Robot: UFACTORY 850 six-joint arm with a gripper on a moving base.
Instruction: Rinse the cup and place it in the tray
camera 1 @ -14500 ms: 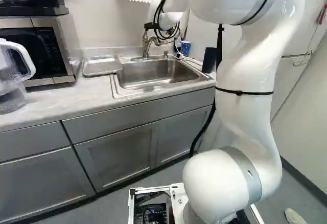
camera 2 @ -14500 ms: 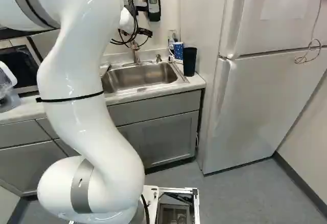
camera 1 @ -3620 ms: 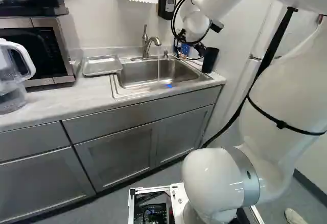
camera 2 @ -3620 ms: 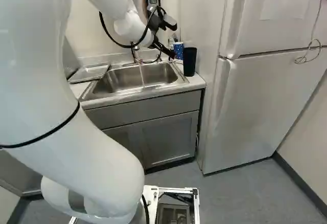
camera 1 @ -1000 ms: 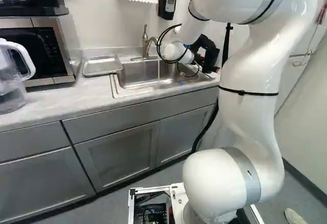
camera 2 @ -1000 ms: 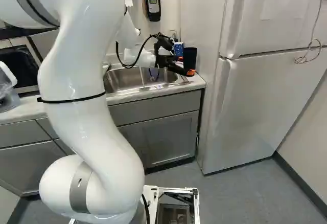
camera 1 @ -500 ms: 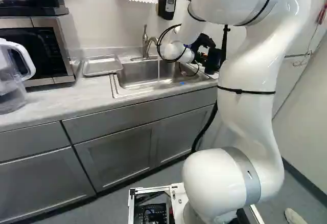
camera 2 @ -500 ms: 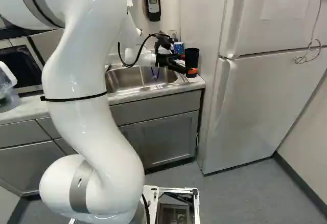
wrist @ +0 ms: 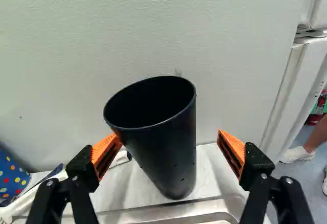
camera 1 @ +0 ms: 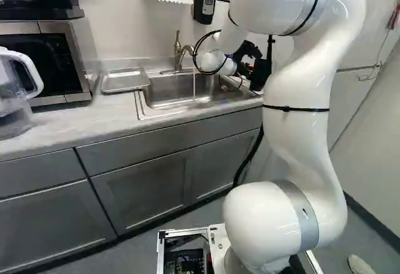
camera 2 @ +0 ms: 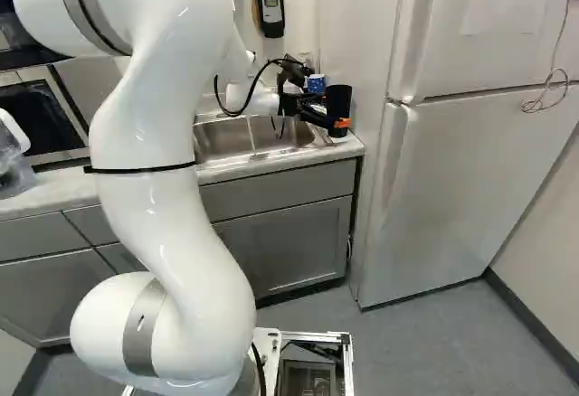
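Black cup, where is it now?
In the right base view, the black cup stands on the counter by the right end of the sink, beside the blue polka-dot cup, between the gripper's open fingers.

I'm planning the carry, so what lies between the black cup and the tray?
The sink, with water running from its faucet, lies between the black cup and the tray; the left base view shows this.

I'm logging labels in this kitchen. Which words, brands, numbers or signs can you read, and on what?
None can be quoted reliably.
Fridge, at the top right of the left base view: print too small and blurred.
Microwave's control panel: faint marks, too small.
Arm's grey ring: tiny mark, unreadable.
Black cup: no writing shows.
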